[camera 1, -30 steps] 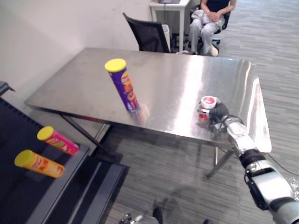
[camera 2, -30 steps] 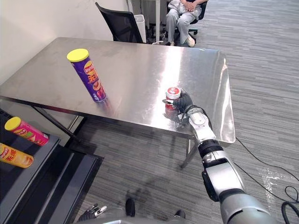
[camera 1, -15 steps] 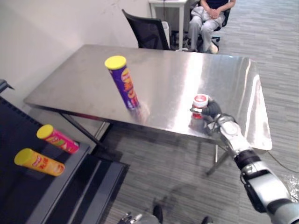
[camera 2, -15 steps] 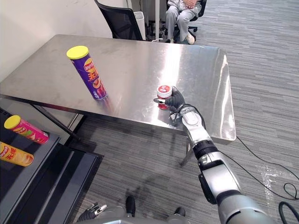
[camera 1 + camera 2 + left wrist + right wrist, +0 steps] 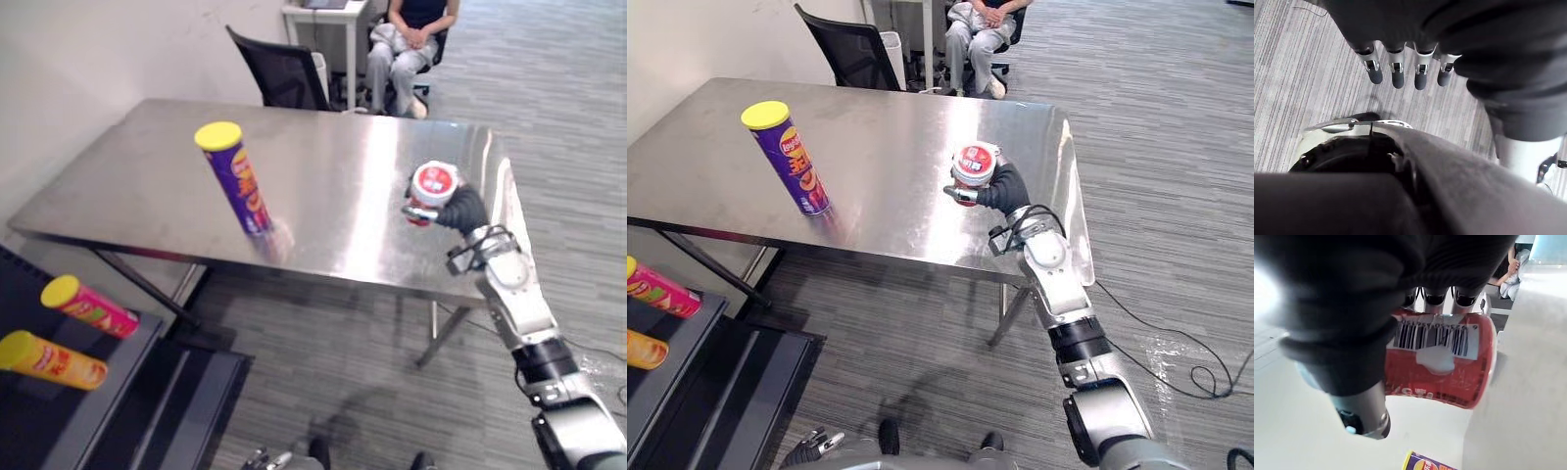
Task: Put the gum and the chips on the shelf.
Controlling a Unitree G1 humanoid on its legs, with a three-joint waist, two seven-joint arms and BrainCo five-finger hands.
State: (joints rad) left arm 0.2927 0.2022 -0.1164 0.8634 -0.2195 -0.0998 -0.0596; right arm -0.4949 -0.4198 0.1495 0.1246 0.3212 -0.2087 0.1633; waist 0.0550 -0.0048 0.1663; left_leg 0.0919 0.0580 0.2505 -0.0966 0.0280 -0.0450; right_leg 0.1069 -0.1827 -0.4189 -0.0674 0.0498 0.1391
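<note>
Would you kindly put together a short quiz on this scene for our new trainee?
1. True or false: the gum tub rests on the table.
2. How many cans lie on the dark shelf?
3. The purple chips can is: A) lying on the shelf B) upright on the table C) tipped over on the table.

Key
1. False: the right hand holds it off the table.
2. Two: a pink can and a yellow can.
3. B.
</note>
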